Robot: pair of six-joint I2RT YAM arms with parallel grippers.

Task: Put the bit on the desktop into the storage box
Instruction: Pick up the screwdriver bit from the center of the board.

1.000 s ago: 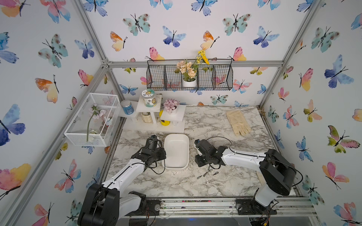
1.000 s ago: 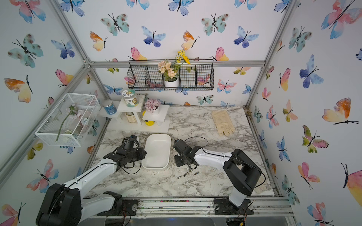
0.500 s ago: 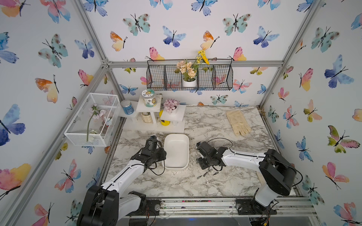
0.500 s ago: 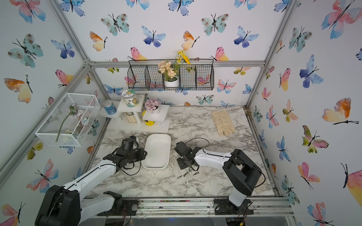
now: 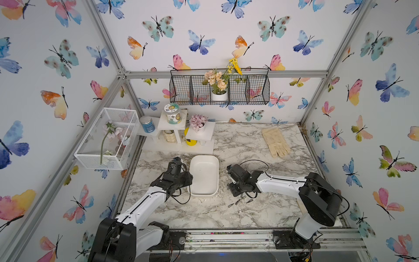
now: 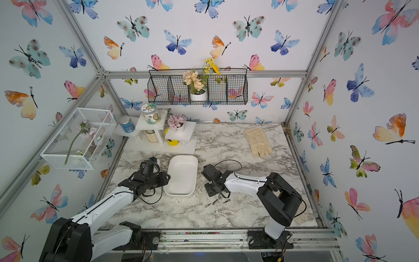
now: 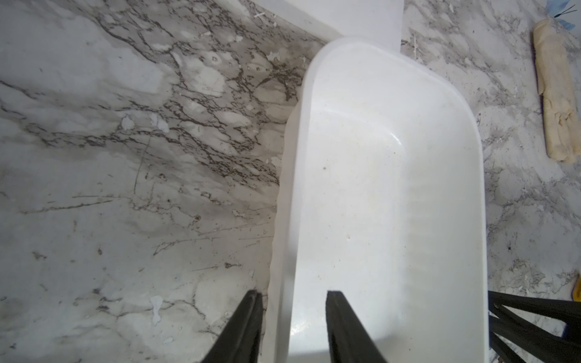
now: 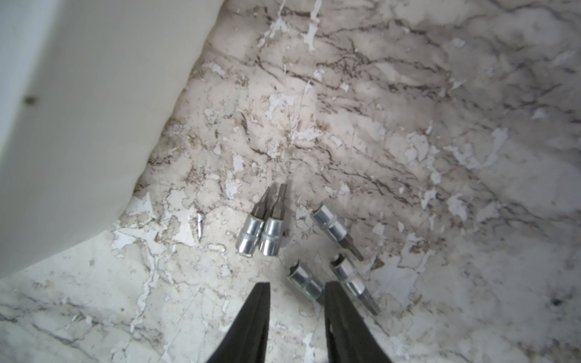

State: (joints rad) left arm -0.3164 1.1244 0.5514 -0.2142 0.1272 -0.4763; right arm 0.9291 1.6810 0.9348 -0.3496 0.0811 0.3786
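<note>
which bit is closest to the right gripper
The stubby bit seen between the fingertips of the right gripper; the other four lie outside that gap.

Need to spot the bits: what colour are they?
The bits are shiny silver with dark tips; right wrist view shows them best.

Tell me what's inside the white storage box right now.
The storage box shows bare white floor with tiny specks. The left gripper straddles its wall, hiding a sliver of floor.
</note>
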